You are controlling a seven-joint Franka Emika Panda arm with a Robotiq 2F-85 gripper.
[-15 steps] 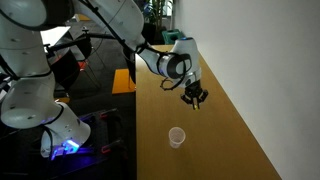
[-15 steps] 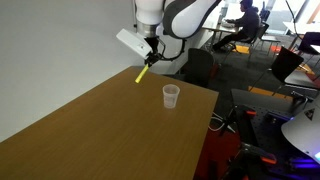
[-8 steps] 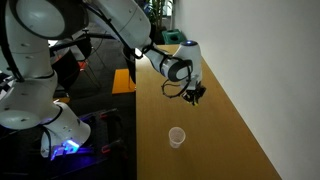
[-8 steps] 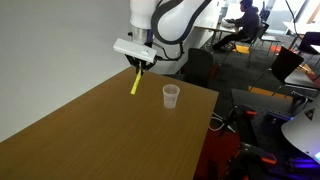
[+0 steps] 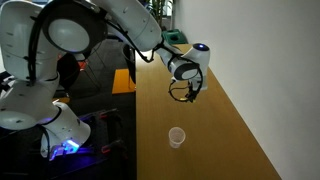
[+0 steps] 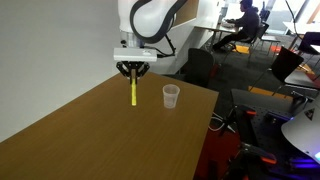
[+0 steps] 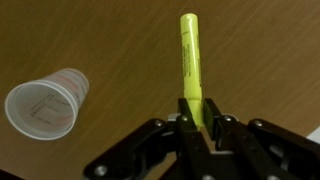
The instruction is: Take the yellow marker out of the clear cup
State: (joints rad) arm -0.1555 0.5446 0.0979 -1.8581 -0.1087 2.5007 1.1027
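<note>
Brown wooden tabletop (image 6: 95, 140) fills the lower part of both exterior views, with office chairs and desks behind it. The yellow marker (image 6: 134, 92) is outside the clear cup (image 6: 171, 96), hanging roughly upright from the tool (image 6: 133, 72) left of centre in an exterior view; its lower end points at the wood, well clear of it. In the wrist view the marker (image 7: 190, 60) runs from the tool (image 7: 197, 125) at bottom centre up toward the top edge; the black fingers (image 7: 183, 130) are nearly closed, pinching its near end from both sides. The cup (image 7: 45, 103) stands at the left of that view, its mouth toward the camera, apart from the marker; in an exterior view it sits upright just right of the marker, near the tabletop's edge. In an exterior view the cup (image 5: 177, 137) is at lower centre, well apart from the tool (image 5: 190, 92) above it; a blue-lit device (image 5: 68, 145) glows at lower left.
</note>
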